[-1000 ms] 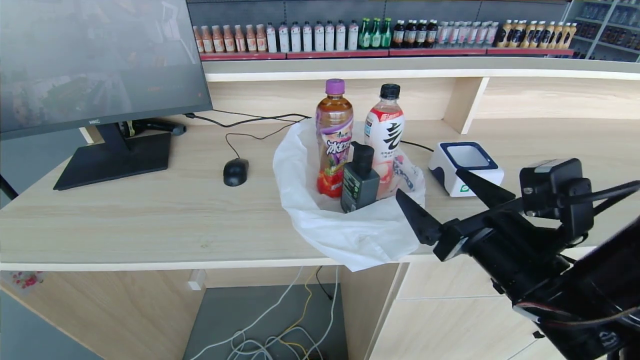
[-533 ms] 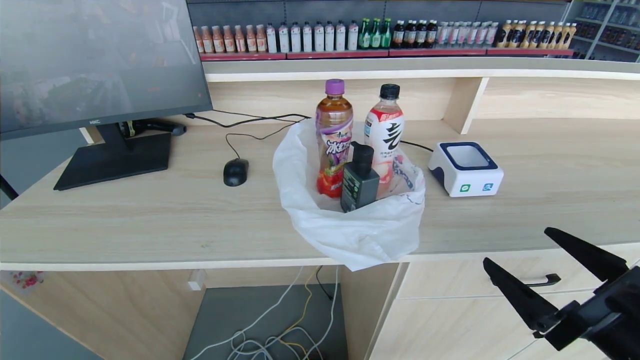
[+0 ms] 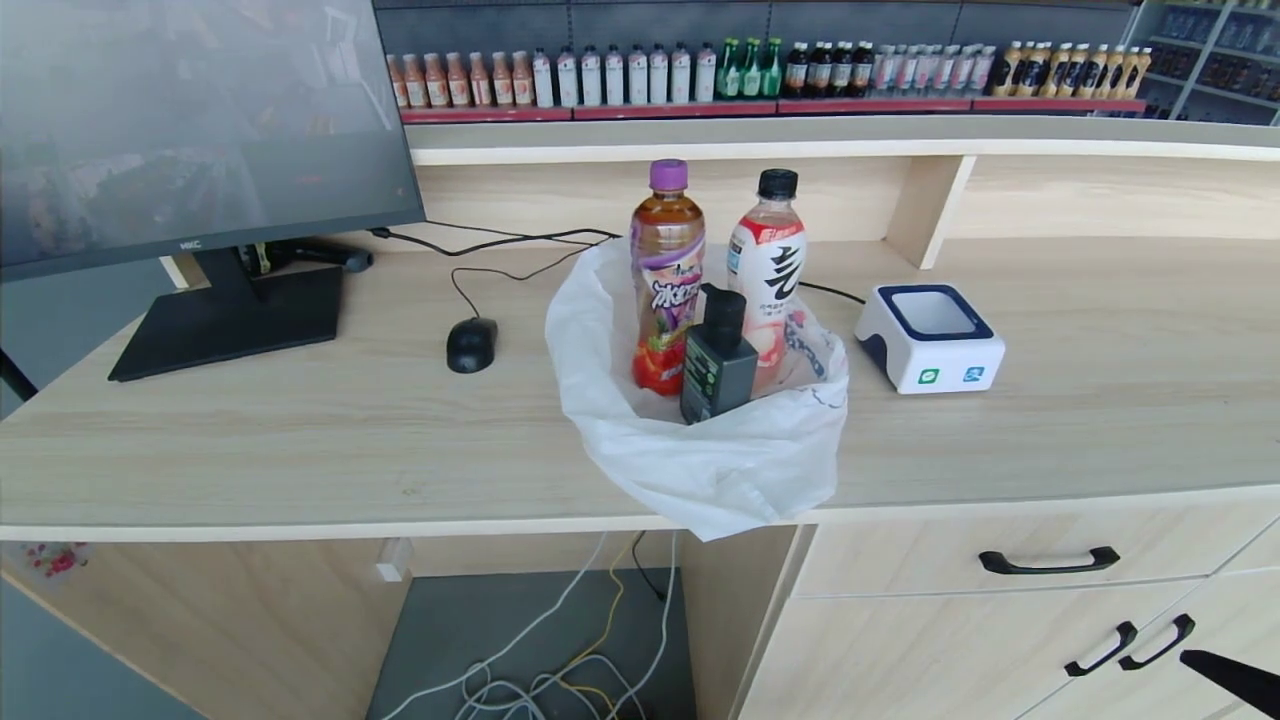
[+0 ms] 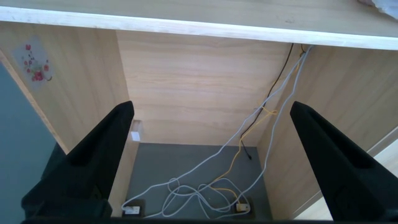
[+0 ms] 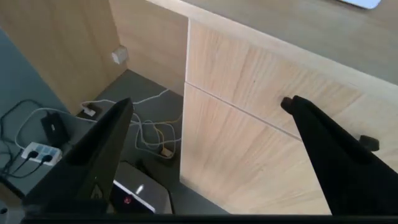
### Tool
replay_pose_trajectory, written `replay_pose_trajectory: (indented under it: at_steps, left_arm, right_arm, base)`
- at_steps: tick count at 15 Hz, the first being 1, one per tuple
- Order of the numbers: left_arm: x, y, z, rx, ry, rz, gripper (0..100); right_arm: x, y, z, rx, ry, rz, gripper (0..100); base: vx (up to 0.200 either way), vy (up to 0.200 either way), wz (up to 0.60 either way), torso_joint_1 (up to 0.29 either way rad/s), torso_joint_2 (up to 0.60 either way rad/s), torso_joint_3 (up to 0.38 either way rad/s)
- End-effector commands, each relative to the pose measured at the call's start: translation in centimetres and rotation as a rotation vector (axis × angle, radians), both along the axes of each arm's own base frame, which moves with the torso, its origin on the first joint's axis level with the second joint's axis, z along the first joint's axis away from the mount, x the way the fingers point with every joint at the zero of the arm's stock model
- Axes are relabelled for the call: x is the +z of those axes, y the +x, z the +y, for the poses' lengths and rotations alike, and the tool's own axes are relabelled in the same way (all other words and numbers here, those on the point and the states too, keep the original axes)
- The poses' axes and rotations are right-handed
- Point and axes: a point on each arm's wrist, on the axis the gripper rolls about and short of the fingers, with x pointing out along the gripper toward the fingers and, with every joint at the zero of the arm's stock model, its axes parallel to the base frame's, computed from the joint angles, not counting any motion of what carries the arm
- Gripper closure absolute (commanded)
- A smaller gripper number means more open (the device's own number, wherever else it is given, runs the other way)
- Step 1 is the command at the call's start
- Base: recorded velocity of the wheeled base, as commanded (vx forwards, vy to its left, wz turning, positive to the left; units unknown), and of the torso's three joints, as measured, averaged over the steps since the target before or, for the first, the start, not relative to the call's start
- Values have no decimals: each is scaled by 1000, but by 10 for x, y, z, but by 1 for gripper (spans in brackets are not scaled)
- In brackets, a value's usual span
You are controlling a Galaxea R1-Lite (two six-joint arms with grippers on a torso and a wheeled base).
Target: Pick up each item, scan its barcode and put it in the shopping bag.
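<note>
Since the shopping bag (image 3: 700,460) holds three bottles (image 3: 667,280), I'd park the left pincer (image 4: 211,109) and right pincer (image 5: 208,102), both wide and empty, below the table (image 3: 250,440).

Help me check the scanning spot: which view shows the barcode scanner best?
The head view: the barcode scanner sits whole on the counter, right of the shopping bag. The left wrist view faces cables under the counter; the right wrist view faces the cabinet front.

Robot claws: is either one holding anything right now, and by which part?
Nothing is held. The left gripper and right gripper are both open and empty, low in front of the counter.
</note>
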Motion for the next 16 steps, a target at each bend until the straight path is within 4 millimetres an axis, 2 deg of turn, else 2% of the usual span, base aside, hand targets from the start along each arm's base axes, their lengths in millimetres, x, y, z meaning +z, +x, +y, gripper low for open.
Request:
replay_pose_trajectory:
  at_steps: [1, 5, 8, 10, 13, 14, 16]
  left_arm:
    - [0, 0, 0, 0, -1, 0, 0]
    - [0, 0, 0, 0, 1, 0, 0]
    - [0, 0, 0, 0, 1, 0, 0]
    - [0, 0, 0, 0, 1, 0, 0]
    - [0, 0, 0, 0, 2, 0, 0]
    - [0, 0, 0, -1, 2, 0, 0]
    - [0, 0, 0, -1, 2, 0, 0]
  right_arm:
    - [-8, -26, -18, 55, 59, -84, 0]
    - [-35, -44, -30, 98, 53, -71, 0]
    - [-34, -45, -30, 70, 53, -28, 0]
    - [-34, -44, -27, -67, 30, -15, 0]
    - [-33, -45, -23, -467, 25, -23, 0]
    - [-33, -46, -23, -527, 28, -29, 0]
    - [-34, -52, -22, -540, 47, -100, 0]
  base:
    - [0, 0, 0, 0, 0, 0]
    - [0, 0, 0, 0, 0, 0]
    - [0, 0, 0, 0, 0, 0]
    - [0, 0, 0, 0, 0, 0]
    - [0, 0, 0, 0, 0, 0]
    - [0, 0, 0, 0, 0, 0]
    - [0, 0, 0, 0, 0, 0]
